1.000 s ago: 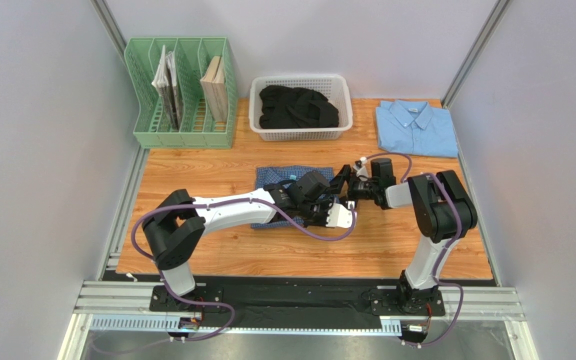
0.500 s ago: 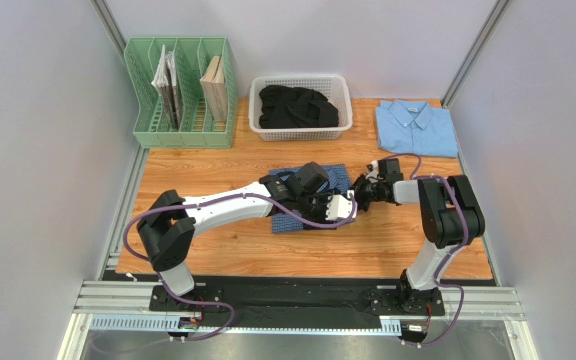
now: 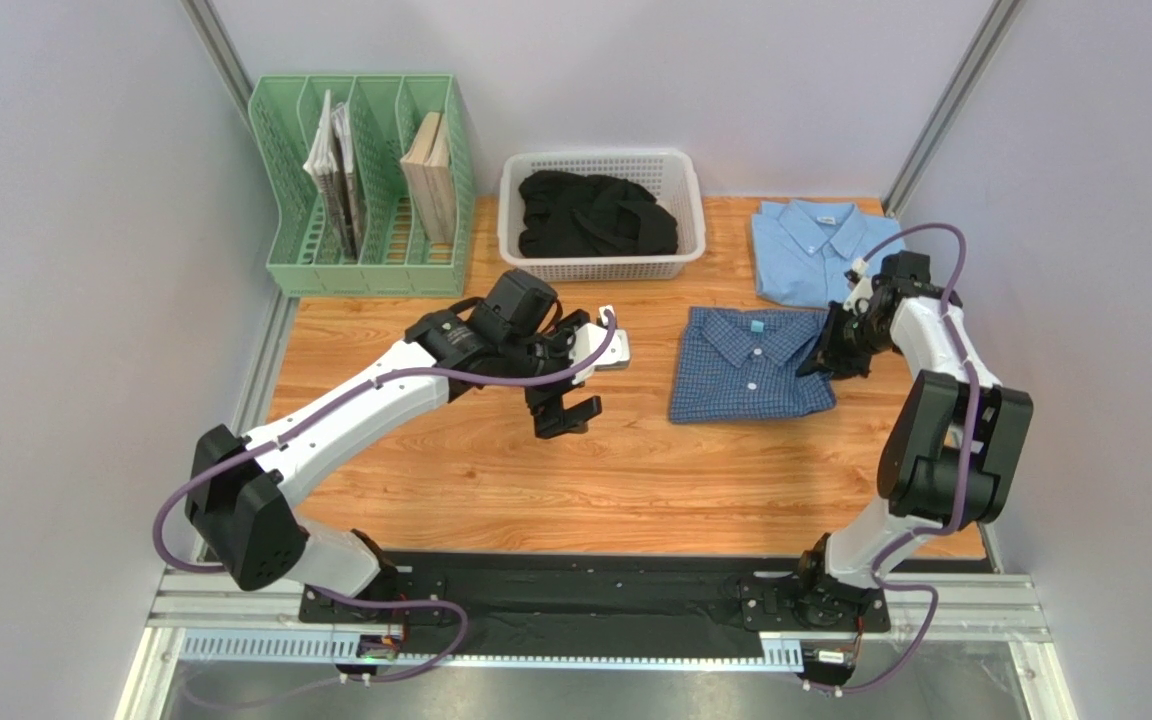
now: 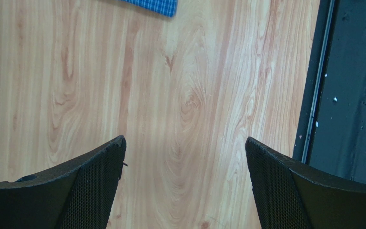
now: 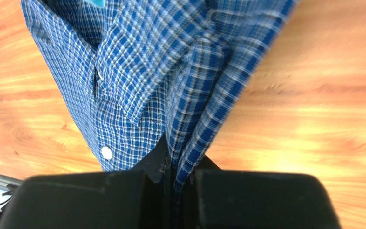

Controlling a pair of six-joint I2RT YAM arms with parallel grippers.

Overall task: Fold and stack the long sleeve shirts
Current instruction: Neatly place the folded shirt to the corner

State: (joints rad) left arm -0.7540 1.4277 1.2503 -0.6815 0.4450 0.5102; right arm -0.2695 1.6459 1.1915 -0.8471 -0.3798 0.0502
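Checked shirt (image 3: pixel 749 365), folded, dragged from mid-frame to right of centre, just below light blue shirt (image 3: pixel 815 252). Pinched at right edge by right hand (image 3: pixel 844 336). Let go by left hand (image 3: pixel 585 375), now spread and pulled back leftward. Stacking likely next.

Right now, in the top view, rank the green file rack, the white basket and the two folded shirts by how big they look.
1. green file rack
2. white basket
3. checked shirt and light blue shirt: they look about alike, so I won't rank them.
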